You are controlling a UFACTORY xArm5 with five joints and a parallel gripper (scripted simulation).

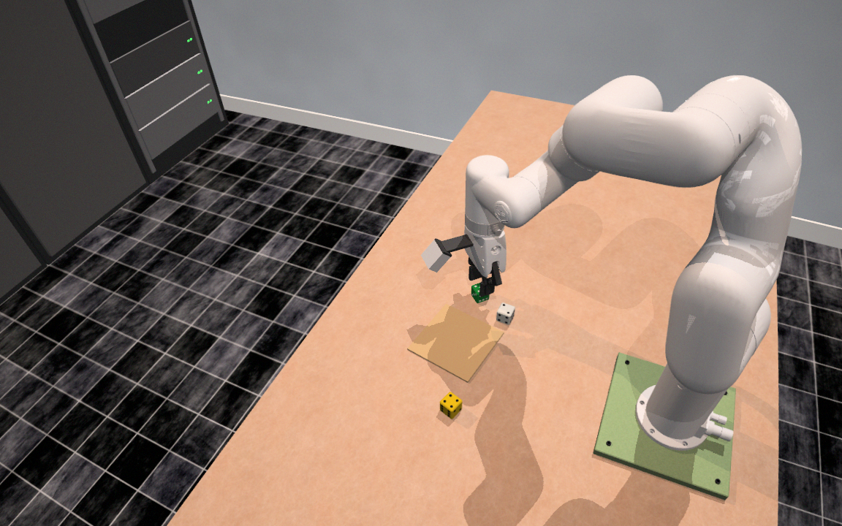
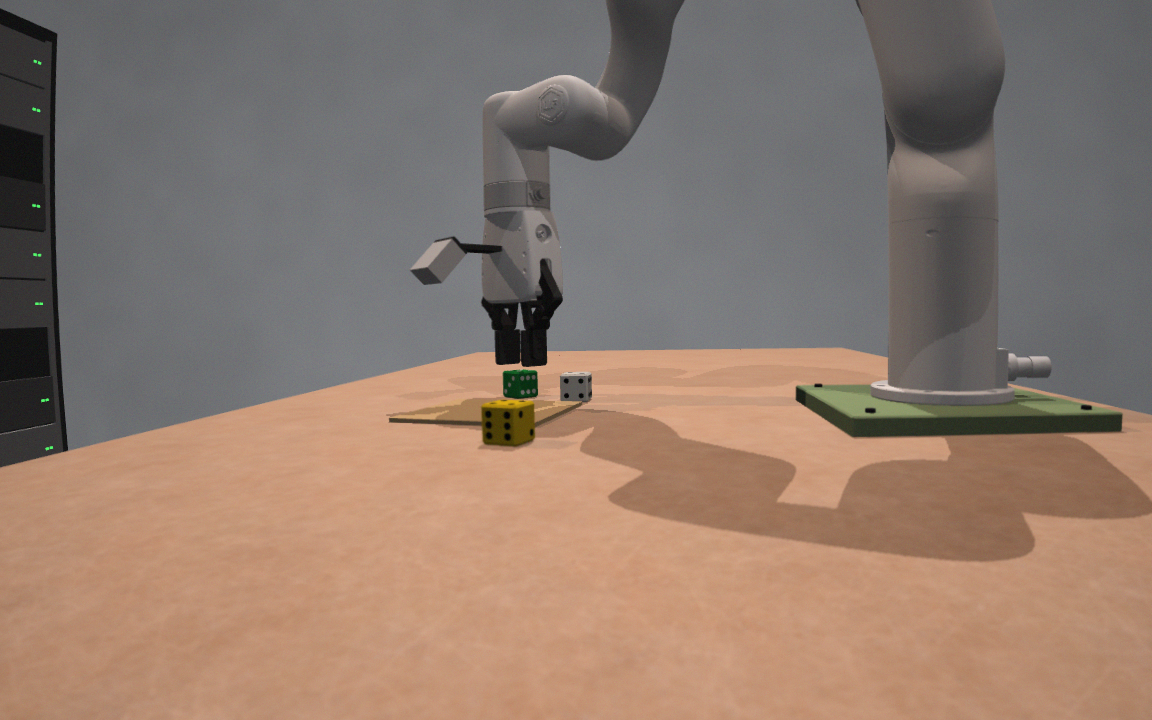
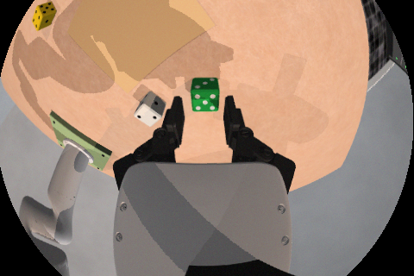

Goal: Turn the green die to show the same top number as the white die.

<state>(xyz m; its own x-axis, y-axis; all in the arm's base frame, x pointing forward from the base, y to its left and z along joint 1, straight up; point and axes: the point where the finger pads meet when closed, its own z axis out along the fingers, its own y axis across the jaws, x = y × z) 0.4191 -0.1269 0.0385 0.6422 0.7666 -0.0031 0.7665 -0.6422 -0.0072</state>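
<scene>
The green die lies flat on the table beyond the mat, off it. Its top shows five pips in the wrist view, with three on the side facing that camera. The white die lies flat near a corner of the tan mat, with two pips on top. My gripper is part-open and empty, pointing down just above the green die. In the wrist view its fingers appear on either side of that die, clear of it.
The yellow die lies flat off the mat, on the side away from the green die. In the wrist view, the white die is close to the left finger. The arm stands on a green base plate at the right.
</scene>
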